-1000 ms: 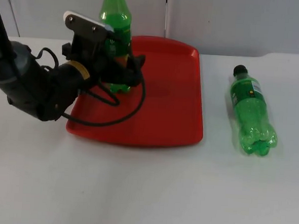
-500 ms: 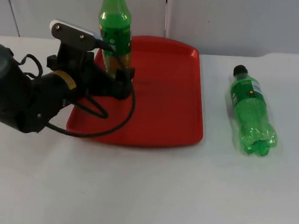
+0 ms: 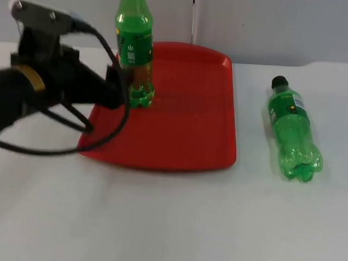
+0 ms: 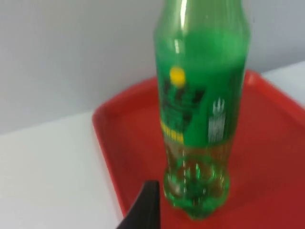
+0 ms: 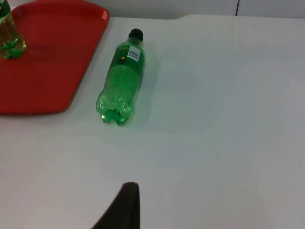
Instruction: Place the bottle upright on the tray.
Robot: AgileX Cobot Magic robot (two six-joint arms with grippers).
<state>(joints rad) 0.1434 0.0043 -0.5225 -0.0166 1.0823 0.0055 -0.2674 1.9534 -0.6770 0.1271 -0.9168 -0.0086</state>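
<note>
Since a second ago our left hand (image 3: 114,86) has backed off, apparently open, leaving the green plastic bottle (image 3: 133,45) upright on the red plastic tray (image 3: 187,107), just right of it.

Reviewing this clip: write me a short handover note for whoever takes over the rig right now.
Left end effector: beside the tray's left edge, just left of the standing bottle, holding nothing.
Right end effector: waits above bare table, right of the lying bottle.
Standing bottle: upright on the red tray, in its far left corner.
Lying bottle: on its side on the table, right of the tray, cap toward the wall.
Done: one bottle set upright on the tray.
Left: the lying bottle has not been picked up.
</note>
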